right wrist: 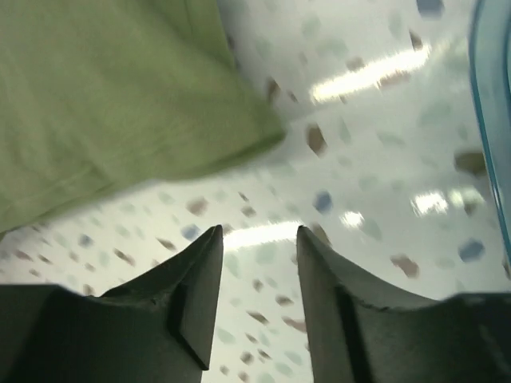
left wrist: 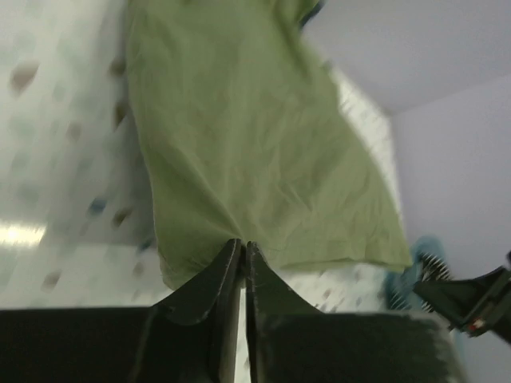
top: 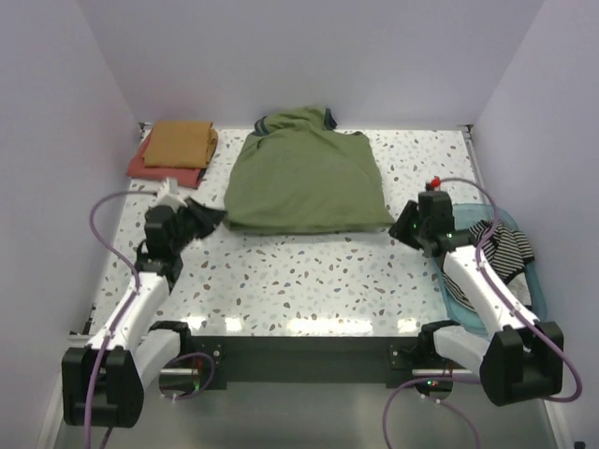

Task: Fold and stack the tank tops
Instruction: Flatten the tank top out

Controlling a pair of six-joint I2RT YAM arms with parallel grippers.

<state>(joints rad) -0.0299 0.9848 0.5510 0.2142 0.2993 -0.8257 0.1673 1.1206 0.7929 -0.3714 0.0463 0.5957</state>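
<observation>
Near edge: both arms are seen reaching over the white speckled table (top: pixel 309 281).

Left gripper (left wrist: pixel 242 247): the fingertips are drawn together on the near-left hem corner of the olive green cloth tank top (top: pixel 304 178), and the cloth is puckered toward them.

Right gripper (right wrist: pixel 257 231): the jaws are held apart over bare table just beside the near-right corner of the top, and nothing is gripped.

At the right, a black-and-white striped tank top (top: pixel 510 245) is bunched in a translucent blue plastic basket (top: pixel 456 309).

Mid-table: the olive top is unfolded and being swung out, its hem still in the air, with straight side edges and light creases. Its hem is turned toward the arms. The navy-trimmed neckline is pointed at the far wall, so the neck-to-hem axis runs near to far.

Far left corner: a folded mustard tank top (top: pixel 180 142) is stacked on a folded red tank top (top: pixel 154 168).
</observation>
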